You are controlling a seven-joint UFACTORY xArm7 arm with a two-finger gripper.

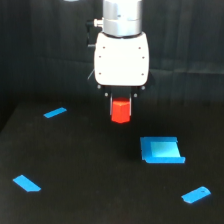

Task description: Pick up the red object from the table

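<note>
Exterior view: the gripper (pixel 120 102), mounted under a white housing (pixel 121 59), is seen clamped on the red object (pixel 120 111), which is held clear above the table (pixel 90 170). Relative to the red object, a flat blue rectangular piece (pixel 161 150) is recorded lower and toward the view's right; a thin blue strip (pixel 55 112) lies to the view's left; a blue piece (pixel 26 183) is placed far lower left; another blue piece (pixel 196 194) is placed far lower right.

No readable text, label or number anywhere.
</note>
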